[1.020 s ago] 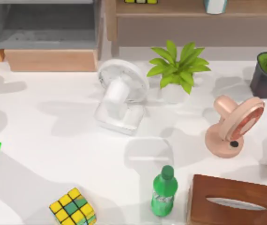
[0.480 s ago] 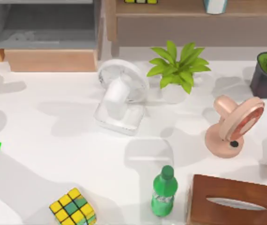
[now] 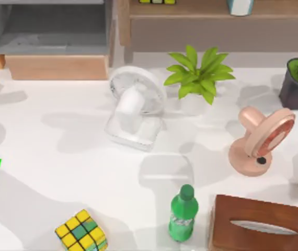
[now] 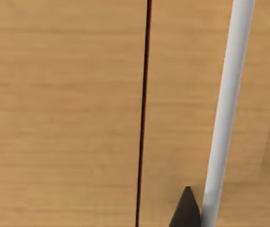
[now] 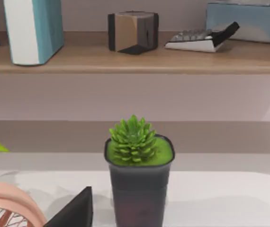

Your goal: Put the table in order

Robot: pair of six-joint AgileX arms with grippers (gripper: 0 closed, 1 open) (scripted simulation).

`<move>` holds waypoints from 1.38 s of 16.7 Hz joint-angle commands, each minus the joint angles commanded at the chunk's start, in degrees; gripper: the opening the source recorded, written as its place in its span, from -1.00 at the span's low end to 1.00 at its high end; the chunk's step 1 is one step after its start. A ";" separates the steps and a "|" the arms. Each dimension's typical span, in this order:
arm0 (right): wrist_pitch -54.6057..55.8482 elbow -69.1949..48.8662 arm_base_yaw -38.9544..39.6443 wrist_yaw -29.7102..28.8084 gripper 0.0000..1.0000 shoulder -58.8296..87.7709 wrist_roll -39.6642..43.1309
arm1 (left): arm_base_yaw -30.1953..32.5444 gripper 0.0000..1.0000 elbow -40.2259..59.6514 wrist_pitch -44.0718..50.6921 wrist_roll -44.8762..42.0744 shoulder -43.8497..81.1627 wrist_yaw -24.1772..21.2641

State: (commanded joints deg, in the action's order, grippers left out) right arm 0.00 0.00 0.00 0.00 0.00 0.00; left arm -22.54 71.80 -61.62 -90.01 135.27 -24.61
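Several things crowd the table (image 3: 60, 141): cube (image 3: 81, 230) at 7 o'clock, bottle (image 3: 183, 213) at 6. Best cleared singly, nearest first. Jaw states untellable.

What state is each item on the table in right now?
White fan: upright on its base.
Pink fan: upright on its base.
Bottle: upright, capped.
Cube: scrambled.
Tissue box: flat, tissue showing in slot.
Succulent: upright in dark pot.
Leafy plant: upright.
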 joint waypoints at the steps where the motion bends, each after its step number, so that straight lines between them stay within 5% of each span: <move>1: 0.00 0.00 0.00 0.00 1.00 0.00 0.00 | 0.00 1.00 0.00 0.00 0.00 0.00 0.00; 23: 0.00 0.00 0.00 0.00 1.00 0.00 0.00 | -2.48 1.00 -11.20 -4.88 0.00 -3.38 -2.27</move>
State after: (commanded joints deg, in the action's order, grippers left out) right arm 0.00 0.00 0.00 0.00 0.00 0.00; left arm -25.02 60.60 -66.50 -90.01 131.89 -26.88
